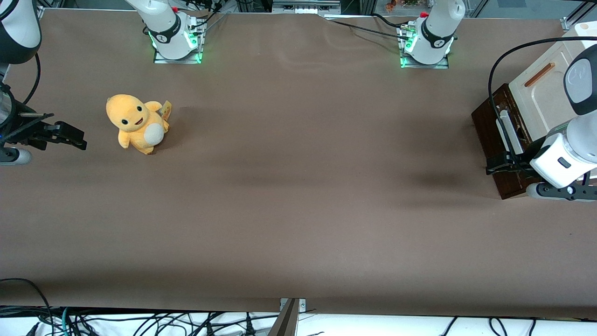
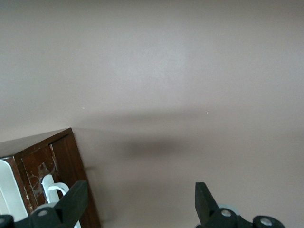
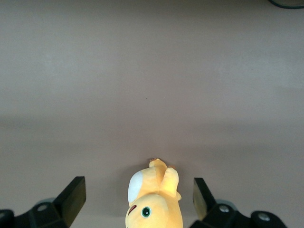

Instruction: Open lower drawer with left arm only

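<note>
Here the left arm (image 1: 566, 149) holds its gripper (image 1: 499, 164) at the lower drawer (image 1: 496, 140), at the working arm's end of the desk (image 1: 298, 186). Its fingers (image 2: 71, 202) are spread wide and empty, one beside the white bar handle (image 2: 50, 187), seemingly lining up to grasp and pull.

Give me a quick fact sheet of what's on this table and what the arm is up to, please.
surface: brown table
drawer: dark-brown lower drawer with a white handle, at the working arm's end
panel: cream panel with an orange-brown handle, above the drawer
gripper: left gripper open, at the drawer front by the handle, one finger in front of it
grasp: not yet closed on the handle
toy: yellow plush, toward the parked arm's end
</note>
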Robot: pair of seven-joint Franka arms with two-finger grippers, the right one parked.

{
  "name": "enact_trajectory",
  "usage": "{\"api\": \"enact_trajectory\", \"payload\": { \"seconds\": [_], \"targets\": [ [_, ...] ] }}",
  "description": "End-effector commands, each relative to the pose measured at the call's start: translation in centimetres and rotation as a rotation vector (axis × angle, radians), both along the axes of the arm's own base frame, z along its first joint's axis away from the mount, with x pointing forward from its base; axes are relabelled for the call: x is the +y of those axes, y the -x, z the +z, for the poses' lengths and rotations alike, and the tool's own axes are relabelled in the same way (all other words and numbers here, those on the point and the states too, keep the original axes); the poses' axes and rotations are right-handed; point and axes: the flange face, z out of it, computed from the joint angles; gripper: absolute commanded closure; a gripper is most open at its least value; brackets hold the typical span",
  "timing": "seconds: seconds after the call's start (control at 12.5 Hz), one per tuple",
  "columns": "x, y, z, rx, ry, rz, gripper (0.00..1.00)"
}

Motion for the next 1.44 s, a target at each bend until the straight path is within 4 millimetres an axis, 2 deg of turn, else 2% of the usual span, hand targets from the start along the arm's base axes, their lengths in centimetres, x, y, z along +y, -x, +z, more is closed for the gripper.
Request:
{"api": "enact_trajectory", "payload": {
  "seconds": [0.0, 0.16, 0.56, 1.04, 1.2, 1.36],
  "targets": [
    [-1.1, 0.4, -0.4, 0.044, -0.088, 0.008, 0.0],
    [-3.7, 0.6, -1.5, 0.065, -0.179, 0.028, 0.0],
    [-6.1, 1.4, -3.2, 0.111, -0.253, 0.117, 0.0],
    [-11.2, 3.5, -8.2, 0.135, -0.54, 0.153, 0.0],
    [-11.5, 4.2, -9.7, 0.125, -0.61, 0.191, 0.0],
    [-12.2, 4.8, -11.4, 0.133, -0.693, 0.147, 0.0]
  ]
}}
